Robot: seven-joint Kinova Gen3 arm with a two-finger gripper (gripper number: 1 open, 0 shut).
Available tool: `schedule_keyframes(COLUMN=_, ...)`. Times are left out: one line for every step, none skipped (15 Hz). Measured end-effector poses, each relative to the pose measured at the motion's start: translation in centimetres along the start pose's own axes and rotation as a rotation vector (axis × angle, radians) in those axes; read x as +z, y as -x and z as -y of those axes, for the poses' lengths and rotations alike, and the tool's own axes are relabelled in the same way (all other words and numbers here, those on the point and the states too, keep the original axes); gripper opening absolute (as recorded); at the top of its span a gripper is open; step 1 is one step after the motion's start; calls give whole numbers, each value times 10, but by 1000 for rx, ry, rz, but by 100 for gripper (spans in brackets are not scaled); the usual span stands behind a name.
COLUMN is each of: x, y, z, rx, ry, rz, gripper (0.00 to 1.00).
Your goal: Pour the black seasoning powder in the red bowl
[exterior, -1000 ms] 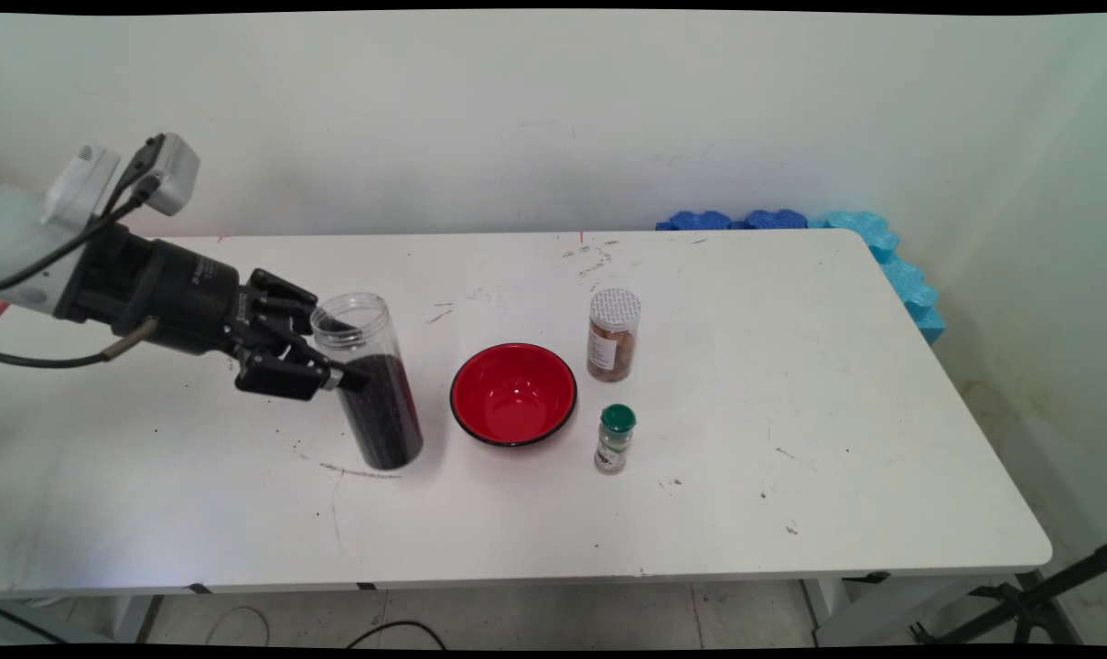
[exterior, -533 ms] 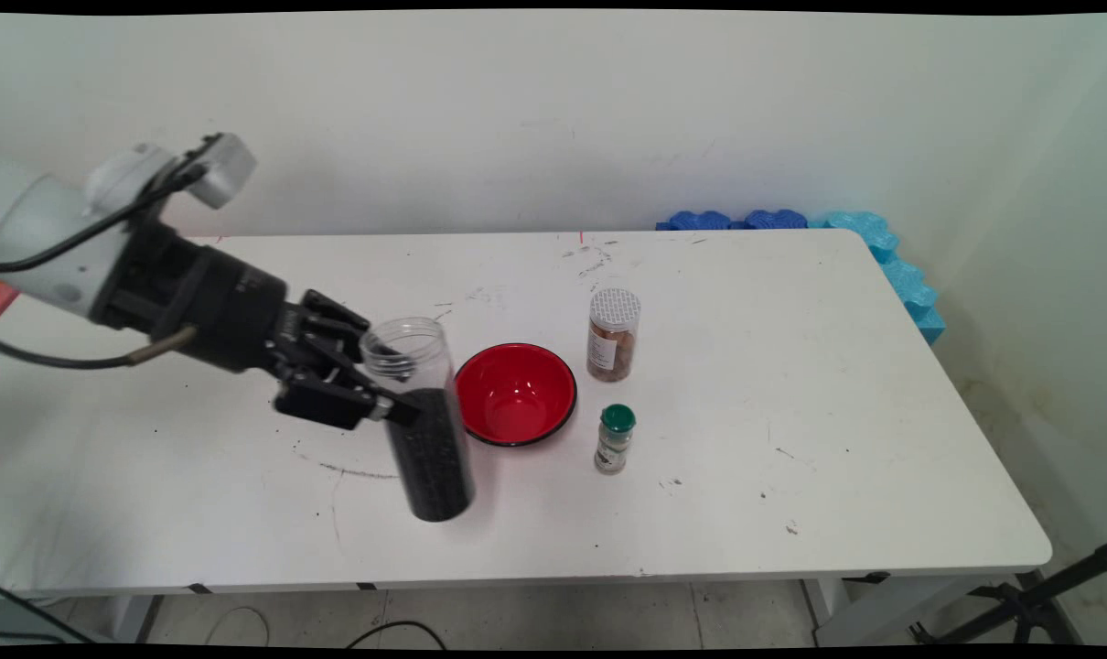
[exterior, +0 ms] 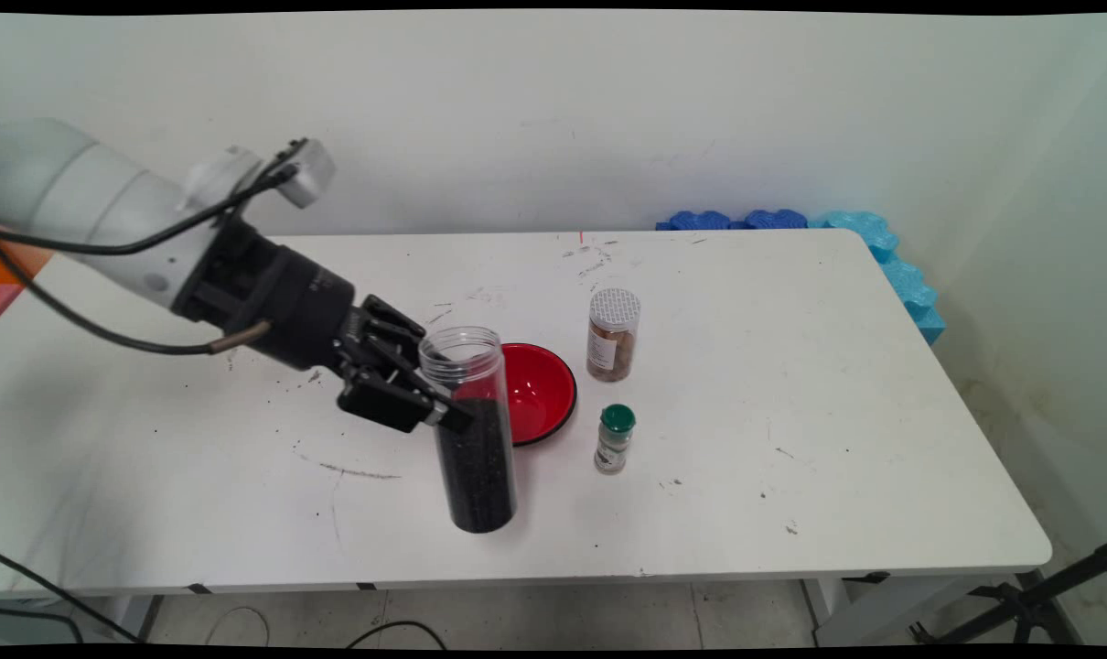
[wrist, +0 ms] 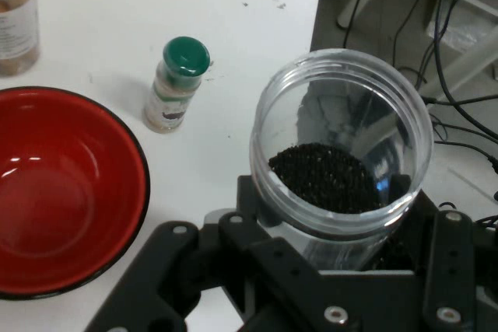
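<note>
My gripper [exterior: 448, 403] is shut on a tall clear jar [exterior: 471, 430] with no lid, half full of black grains [wrist: 333, 178]. The jar hangs upright above the table, in front of the left part of a red bowl [exterior: 540, 389]. In the hand view the jar [wrist: 342, 145] fills the middle between the black linkage, and the empty red bowl [wrist: 54, 192] lies to its left. A small shaker with a green cap [exterior: 615, 439] stands right of the bowl; the same green-capped shaker [wrist: 177, 83] shows above the bowl in the hand view.
A jar of brown pieces with a silver lid [exterior: 613, 334] stands behind the bowl on the right. Blue foam blocks [exterior: 883, 252] line the white table's [exterior: 837, 412] far right corner. The table's near edge is close under the held jar.
The arm has carried the jar to the right and towards the near edge, from left of the bowl to in front of its left part. The jar stays upright in the grip.
</note>
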Motion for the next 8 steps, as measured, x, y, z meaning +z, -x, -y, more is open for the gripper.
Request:
schedule_keyframes(x=3, y=-2, z=3, rx=1, ry=5, rz=7, gripper=0)
schedule_keyframes(x=7, y=-4, z=5, rx=0, ry=11, rz=16, gripper=0)
schedule_keyframes(x=10, y=-5, z=8, rx=-4, ry=17, rz=26, gripper=0)
schedule_keyframes(x=12, y=-6, z=11, rx=-13, ry=23, rz=35, gripper=0)
schedule_keyframes(x=15, y=-6, z=14, rx=-26, ry=30, rz=43, gripper=0)
schedule_keyframes(x=17, y=-7, z=17, rx=-42, ry=36, rz=52, gripper=0)
schedule_keyframes(x=18, y=-7, z=21, rx=-65, ry=38, rz=60, gripper=0)
schedule_keyframes(x=20, y=-8, z=25, rx=-100, ry=39, rz=72, gripper=0)
